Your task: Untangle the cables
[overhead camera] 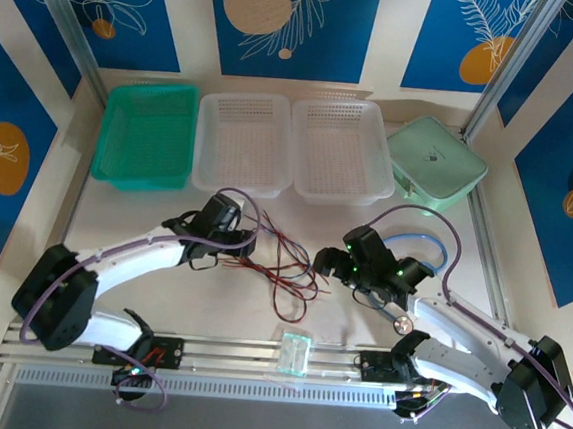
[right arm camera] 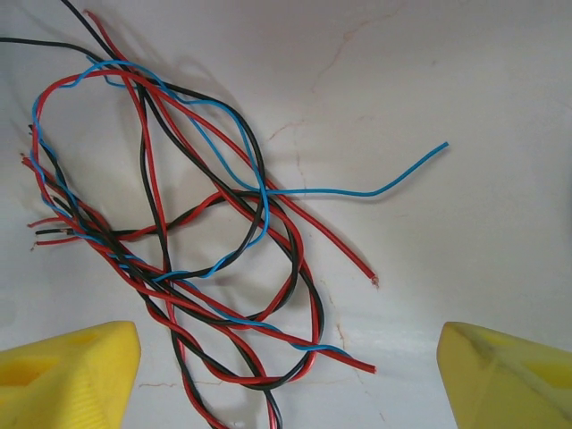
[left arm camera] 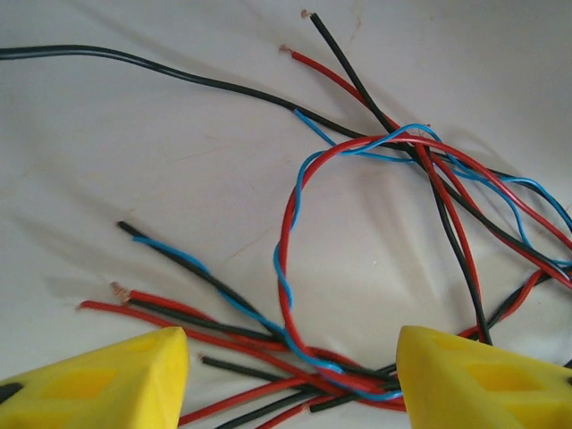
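Left gripper (left arm camera: 293,357), seen from its own wrist: yellow fingers (left arm camera: 107,380) spread apart and pinching nothing. A bundle of red, black and blue strands crosses the gap between them on the white table (left arm camera: 134,179). Just past the tips, a red wire and a blue wire twist together into a loop. Several cut ends, some showing bare copper, fan out to one side.

Right gripper (right arm camera: 289,344): also spread wide, jaws empty. Most of the knot sits off to one side of the gap, and a single blue end trails free beyond the tips.

From overhead, the cables (overhead camera: 287,267) lie in a loose heap on the table in front of the white baskets (overhead camera: 239,188), on the arms' side, roughly below where the two baskets meet. The left gripper sits at the heap's left edge and the right gripper just off its right edge, both in front of the baskets.

A green basket (overhead camera: 145,137) stands just beside the white baskets on their left, and a mint-green lidded box (overhead camera: 435,162) stands near them on the right. A light-blue tube (overhead camera: 420,241) curls in front of the baskets' right corner, by the right arm. A metal disc (overhead camera: 404,325) lies further forward. A clear packet (overhead camera: 295,351) rests well in front of the baskets, on the metal rail between the arm bases.
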### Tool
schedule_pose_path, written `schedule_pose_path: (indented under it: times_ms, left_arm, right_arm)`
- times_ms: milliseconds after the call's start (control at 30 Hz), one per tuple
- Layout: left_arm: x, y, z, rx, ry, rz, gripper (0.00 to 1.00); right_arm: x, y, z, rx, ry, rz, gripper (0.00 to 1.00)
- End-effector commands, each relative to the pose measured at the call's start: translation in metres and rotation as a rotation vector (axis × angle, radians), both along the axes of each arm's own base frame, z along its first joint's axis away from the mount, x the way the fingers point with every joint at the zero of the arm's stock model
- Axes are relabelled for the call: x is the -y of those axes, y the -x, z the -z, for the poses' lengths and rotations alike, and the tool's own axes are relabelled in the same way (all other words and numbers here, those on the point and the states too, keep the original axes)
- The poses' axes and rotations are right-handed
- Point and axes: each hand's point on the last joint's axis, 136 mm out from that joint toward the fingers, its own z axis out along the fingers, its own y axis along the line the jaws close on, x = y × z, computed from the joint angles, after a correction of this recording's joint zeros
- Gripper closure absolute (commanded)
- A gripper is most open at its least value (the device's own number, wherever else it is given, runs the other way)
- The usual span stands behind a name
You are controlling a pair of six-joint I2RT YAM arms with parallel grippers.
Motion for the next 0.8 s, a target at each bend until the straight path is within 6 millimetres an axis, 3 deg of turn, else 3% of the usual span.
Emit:
schedule_pose_path:
  times_ms: [0, 300, 367, 467, 533, 767]
  left_arm:
    - [0.016, -0.006, 0.000, -0.030, 0.014, 0.006, 0.43]
    - [0.009, -0.021, 0.030, -0.083, -0.122, -0.054, 0.64]
    - [0.010, -0.022, 0.031, -0.080, -0.129, -0.051, 0.73]
    - [0.021, -0.023, 0.026, -0.072, -0.085, -0.029, 0.92]
    - [0.024, -0.025, 0.020, -0.067, -0.076, -0.022, 0.98]
    - [0.029, -0.033, -0.007, -0.025, -0.066, -0.017, 1.00]
  right_arm:
    - [0.000, 0.002, -0.012, 0.013, -0.017, -0.013, 0.13]
    - [0.012, 0.008, -0.015, 0.038, -0.036, 0.003, 0.13]
    - [0.014, 0.008, -0.015, 0.040, -0.033, 0.005, 0.13]
    - [0.016, 0.008, -0.015, 0.045, -0.040, 0.009, 0.13]
    - [0.016, 0.007, -0.016, 0.046, -0.046, 0.007, 0.13]
    - [0.017, 0.006, -0.018, 0.050, -0.052, 0.005, 0.12]
